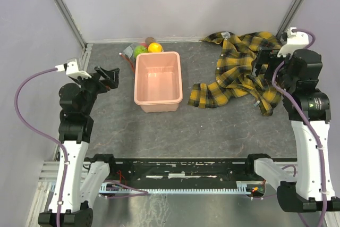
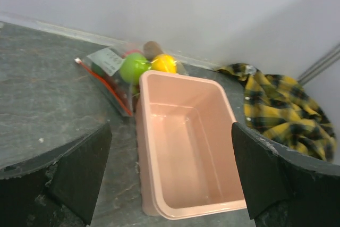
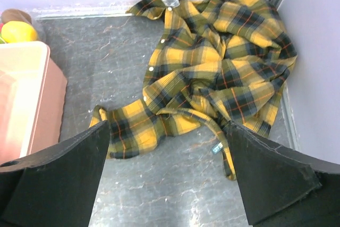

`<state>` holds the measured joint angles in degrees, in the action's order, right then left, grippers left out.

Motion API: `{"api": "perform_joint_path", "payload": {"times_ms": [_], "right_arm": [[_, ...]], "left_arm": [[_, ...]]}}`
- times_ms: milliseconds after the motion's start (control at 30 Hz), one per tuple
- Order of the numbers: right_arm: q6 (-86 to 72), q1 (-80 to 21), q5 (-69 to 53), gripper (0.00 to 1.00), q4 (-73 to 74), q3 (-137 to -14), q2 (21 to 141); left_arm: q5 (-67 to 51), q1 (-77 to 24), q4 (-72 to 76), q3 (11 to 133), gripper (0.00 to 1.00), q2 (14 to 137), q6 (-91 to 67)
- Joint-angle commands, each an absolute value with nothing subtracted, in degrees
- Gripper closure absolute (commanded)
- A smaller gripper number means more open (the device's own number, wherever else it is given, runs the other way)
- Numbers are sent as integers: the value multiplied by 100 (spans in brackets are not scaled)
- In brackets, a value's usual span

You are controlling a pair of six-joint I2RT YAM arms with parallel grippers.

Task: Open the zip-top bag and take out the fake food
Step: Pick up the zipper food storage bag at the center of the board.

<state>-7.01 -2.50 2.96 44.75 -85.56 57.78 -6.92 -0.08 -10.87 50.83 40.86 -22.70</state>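
The clear zip-top bag (image 2: 109,75) with an orange-red zip strip lies behind the pink tub's far left corner, by the back wall; it also shows in the top view (image 1: 130,53). Inside it I see fake food: a light green fruit (image 2: 133,67), a yellow-orange fruit (image 2: 163,64) and a brown piece (image 2: 153,49). My left gripper (image 1: 107,78) is open and empty, raised left of the tub, aimed at the tub and bag. My right gripper (image 1: 264,62) is open and empty above the plaid shirt at the right.
The empty pink tub (image 1: 158,81) stands mid-table; it also shows in the left wrist view (image 2: 183,142). A crumpled yellow-and-black plaid shirt (image 1: 241,73) lies at the back right, near the right wall (image 3: 218,78). Grey walls close in the back and both sides.
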Motion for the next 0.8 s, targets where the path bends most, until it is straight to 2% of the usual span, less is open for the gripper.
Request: {"api": "perform_joint_path", "payload": {"times_ms": [0,100,233,300,500,600,767], "right_arm": [[-1069,-235,104,1,4795,-8494,5701],[-802,-235,-736,1,4546,-8126,5670],[374,-235,-2948,1,4264,-7688,5832],[699,-237,-3593,1,4181,-7534,5935],[778,-237,-4439,1,3895,-7140,6186],[1170,-237,-5010,1,4057,-6945,6235],[980,-237,-5169,1,3326,-6174,6089]], "left_arm": [[-1400,0,-871,5004,1,4037,-2840],[-1732,0,-249,4630,5,4286,-3303],[-1849,0,304,4589,5,4880,-3895],[-1892,0,513,4653,5,5218,-4128],[-1840,0,687,5081,5,6375,-4232],[-1293,-2,409,5431,9,6954,-3757],[-298,0,-314,6248,11,7807,-2951]]}}
